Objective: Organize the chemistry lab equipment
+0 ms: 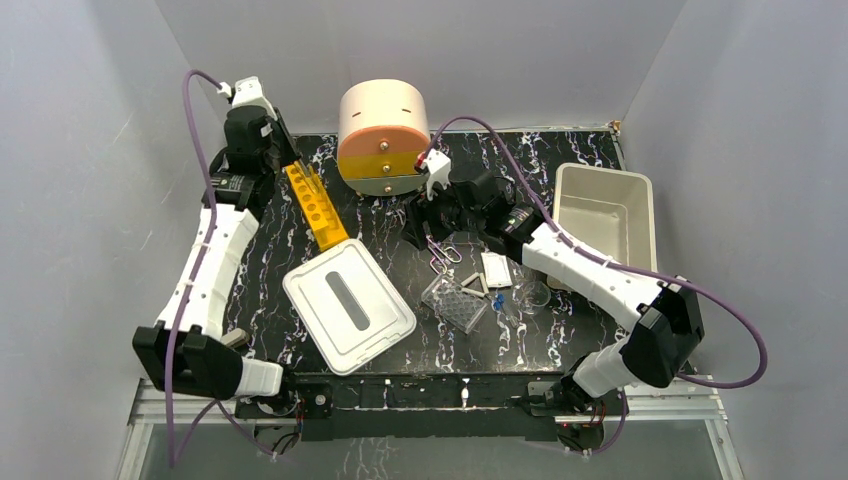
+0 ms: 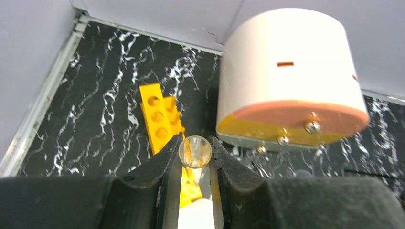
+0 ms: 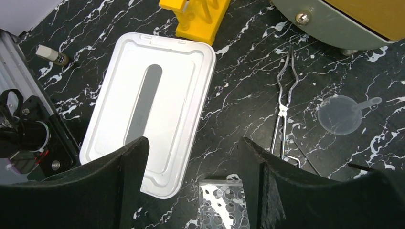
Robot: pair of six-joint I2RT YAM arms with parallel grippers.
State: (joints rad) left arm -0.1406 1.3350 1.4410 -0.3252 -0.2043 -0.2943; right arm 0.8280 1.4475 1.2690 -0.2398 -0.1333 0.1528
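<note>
Black fingers [image 2: 157, 167] of the left hand [image 2: 196, 141] filled the bottom of its wrist view, clamped on a clear glass tube [image 2: 195, 151] seen end-on, its round rim pinched between them. That arm stretched long up the left side of the black, white-veined bench [image 1: 300, 250]. Its hand was pitched downward beyond the far corner of the white lid [image 1: 350, 305], over the yellow rack [image 1: 315, 205]. The rack was a long plastic bar with a row of round holes, and its near end lay just beside the lid's far edge.

The other arm folded at the elbow and came in from the right of the lid. The right hand [image 3: 191, 143] hung just right of the lid, jaws spread wide with nothing between them. Below it, right of the lid, lay a clear well plate [image 3: 223, 205] pocked with round wells, thin metal tongs [image 3: 284, 107] of bent wire, and a flat clear disc [image 3: 341, 114] with a short stem.

The lid was a smooth, rounded rectangle with a grey slot down its middle. Behind it stood the round drawer unit [image 1: 383, 135], peach above and yellow-orange below, with shiny metal knobs. Farther right of the lid sat the open white rectangular bin [image 1: 605, 210].
</note>
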